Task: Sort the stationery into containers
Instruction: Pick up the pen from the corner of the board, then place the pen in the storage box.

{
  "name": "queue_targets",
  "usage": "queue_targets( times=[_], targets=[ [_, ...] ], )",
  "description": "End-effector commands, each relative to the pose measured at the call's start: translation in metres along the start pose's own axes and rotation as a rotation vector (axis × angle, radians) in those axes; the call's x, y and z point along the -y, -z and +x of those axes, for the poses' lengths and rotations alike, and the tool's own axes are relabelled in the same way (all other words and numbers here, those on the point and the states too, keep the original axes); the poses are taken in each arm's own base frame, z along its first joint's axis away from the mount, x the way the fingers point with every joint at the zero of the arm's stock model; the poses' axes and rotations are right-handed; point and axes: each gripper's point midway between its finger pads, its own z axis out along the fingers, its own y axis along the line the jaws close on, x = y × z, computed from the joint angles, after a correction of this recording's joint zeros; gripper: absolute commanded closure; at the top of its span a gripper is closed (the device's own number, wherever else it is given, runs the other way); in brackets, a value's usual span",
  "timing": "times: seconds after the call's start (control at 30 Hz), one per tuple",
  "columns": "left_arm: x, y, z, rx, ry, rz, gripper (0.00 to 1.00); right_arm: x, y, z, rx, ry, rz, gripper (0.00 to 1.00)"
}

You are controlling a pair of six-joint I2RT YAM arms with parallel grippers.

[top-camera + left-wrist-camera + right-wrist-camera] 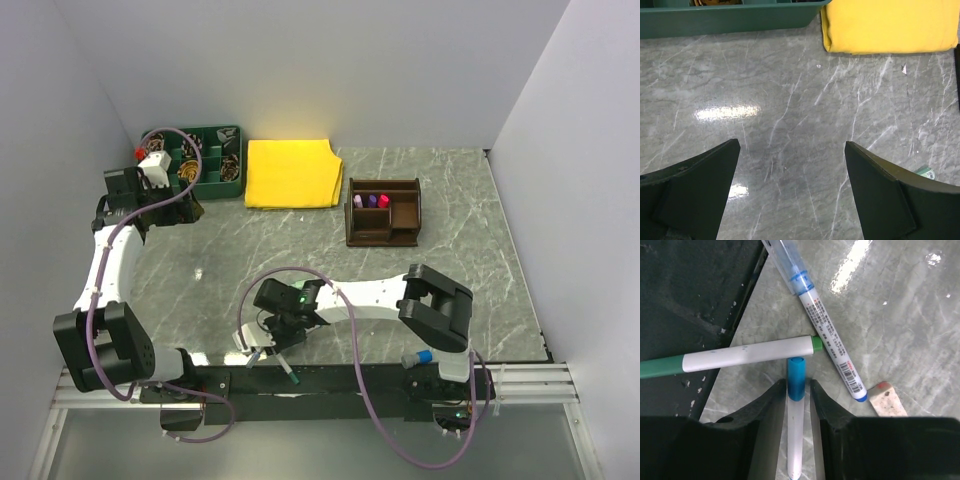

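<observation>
Right tool (797, 390) gripping blue-capped pen (795, 374), barcoded pen (827, 335) alongside, print illegible

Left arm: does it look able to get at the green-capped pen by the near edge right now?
Probably not cleanly. The left claw hangs open up near the green tray, and the green-capped pen lies right across the tips of the right claw, shut on the blue-capped pen; that arm crowds it.

Grey marble-veined worktop (470, 200) fills the scene, plain white walls (330, 60) boxing its left, far and right edges. Light throws a bright glare patch (727, 112) on the glossy stone; a metal rail (530, 385) runs along the near edge.
</observation>
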Motion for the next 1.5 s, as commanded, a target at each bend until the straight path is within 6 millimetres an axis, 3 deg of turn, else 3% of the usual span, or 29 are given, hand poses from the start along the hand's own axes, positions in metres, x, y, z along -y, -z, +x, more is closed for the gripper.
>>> queue_targets(
  times=[0.0, 0.13, 0.3, 0.43, 0.5, 0.57, 0.6, 0.67, 0.7, 0.77, 0.8, 0.87, 0.9, 0.93, 0.97, 1.0, 1.03, 1.07, 1.1, 1.13, 1.17, 1.2, 1.27, 1.3, 1.33, 1.37, 1.4, 1.43, 1.47],
  targets=[
    [0.003, 0.01, -0.007, 0.035, -0.014, -0.003, 0.07, -0.006, -0.007, 0.009, -0.036, -0.018, 0.002, 0.66],
    [0.004, 0.011, -0.006, 0.039, -0.016, 0.001, 0.07, -0.011, -0.011, 0.012, -0.05, -0.024, -0.009, 0.67],
    [0.004, 0.012, -0.006, 0.036, -0.014, 0.0, 0.07, -0.015, -0.014, 0.015, -0.073, -0.04, -0.035, 0.87],
    [0.006, 0.015, -0.008, 0.021, -0.044, 0.013, 0.07, -0.013, 0.009, 0.009, -0.079, -0.042, -0.029, 1.0],
    [0.008, 0.018, -0.012, 0.016, -0.053, 0.022, 0.07, 0.007, 0.037, -0.006, -0.04, -0.048, 0.018, 1.0],
    [0.013, 0.02, -0.02, 0.027, -0.065, 0.039, 0.06, 0.013, 0.064, -0.01, -0.03, -0.083, 0.014, 1.0],
    [0.013, 0.021, -0.022, 0.033, -0.068, 0.043, 0.07, 0.036, 0.085, -0.018, 0.006, -0.103, 0.06, 1.0],
    [0.021, 0.023, -0.028, 0.048, -0.071, 0.083, 0.07, 0.047, 0.111, -0.018, 0.03, -0.168, 0.054, 1.0],
    [0.024, 0.023, -0.031, 0.061, -0.076, 0.099, 0.07, 0.078, 0.14, -0.02, 0.083, -0.213, 0.122, 1.0],
    [0.032, 0.023, -0.033, 0.078, -0.094, 0.14, 0.07, 0.099, 0.17, -0.026, 0.174, -0.305, 0.152, 1.0],
    [0.034, 0.022, -0.033, 0.083, -0.106, 0.146, 0.07, 0.129, 0.202, -0.015, 0.23, -0.365, 0.234, 1.0],
    [0.044, 0.017, -0.031, 0.082, -0.14, 0.162, 0.06, 0.157, 0.236, -0.013, 0.339, -0.436, 0.323, 1.0],
    [0.049, 0.013, -0.028, 0.072, -0.156, 0.172, 0.06, 0.166, 0.248, -0.004, 0.366, -0.461, 0.365, 1.0],
    [0.061, 0.008, -0.023, 0.052, -0.18, 0.197, 0.05, 0.19, 0.272, 0.012, 0.425, -0.502, 0.469, 1.0],
    [0.062, 0.0, -0.018, 0.026, -0.194, 0.196, 0.06, 0.195, 0.295, 0.013, 0.473, -0.502, 0.54, 1.0],
    [0.067, -0.004, -0.014, 0.011, -0.208, 0.208, 0.05, 0.196, 0.292, 0.029, 0.483, -0.541, 0.567, 1.0],
    [0.08, -0.009, -0.01, -0.009, -0.229, 0.237, 0.05, 0.216, 0.321, 0.042, 0.555, -0.564, 0.696, 1.0],
    [0.085, -0.018, -0.005, -0.039, -0.23, 0.248, 0.05, 0.215, 0.344, 0.042, 0.6, -0.556, 0.775, 1.0],
    [0.089, -0.022, -0.004, -0.053, -0.237, 0.257, 0.06, 0.214, 0.338, 0.064, 0.585, -0.612, 0.828, 1.0],
    [0.106, -0.027, 0.0, -0.068, -0.268, 0.293, 0.06, 0.223, 0.358, 0.063, 0.652, -0.602, 0.923, 1.0],
    [0.111, -0.037, 0.002, -0.088, -0.28, 0.306, 0.06, 0.218, 0.38, 0.067, 0.675, -0.589, 1.007, 1.0],
    [0.117, -0.043, 0.004, -0.097, -0.292, 0.322, 0.05, 0.211, 0.363, 0.087, 0.645, -0.624, 1.037, 1.0],
    [0.132, -0.061, 0.007, -0.13, -0.299, 0.356, 0.06, 0.207, 0.391, 0.09, 0.702, -0.567, 1.198, 1.0],
    [0.136, -0.066, 0.006, -0.139, -0.296, 0.366, 0.06, 0.2, 0.372, 0.107, 0.684, -0.597, 1.212, 1.0],
    [0.144, -0.07, 0.004, -0.148, -0.297, 0.382, 0.06, 0.199, 0.384, 0.109, 0.716, -0.574, 1.286, 1.0],
    [0.149, -0.081, -0.004, -0.149, -0.289, 0.388, 0.07, 0.191, 0.372, 0.123, 0.7, -0.59, 1.292, 1.0],
    [0.155, -0.085, -0.006, -0.151, -0.292, 0.404, 0.06, 0.189, 0.379, 0.123, 0.726, -0.559, 1.336, 1.0],
    [0.161, -0.087, -0.022, -0.12, -0.304, 0.41, 0.06, 0.186, 0.379, 0.128, 0.729, -0.554, 1.362, 1.0],
    [0.16, -0.099, -0.02, -0.137, -0.295, 0.408, 0.06, 0.18, 0.363, 0.142, 0.708, -0.571, 1.367, 1.0]
  ],
)
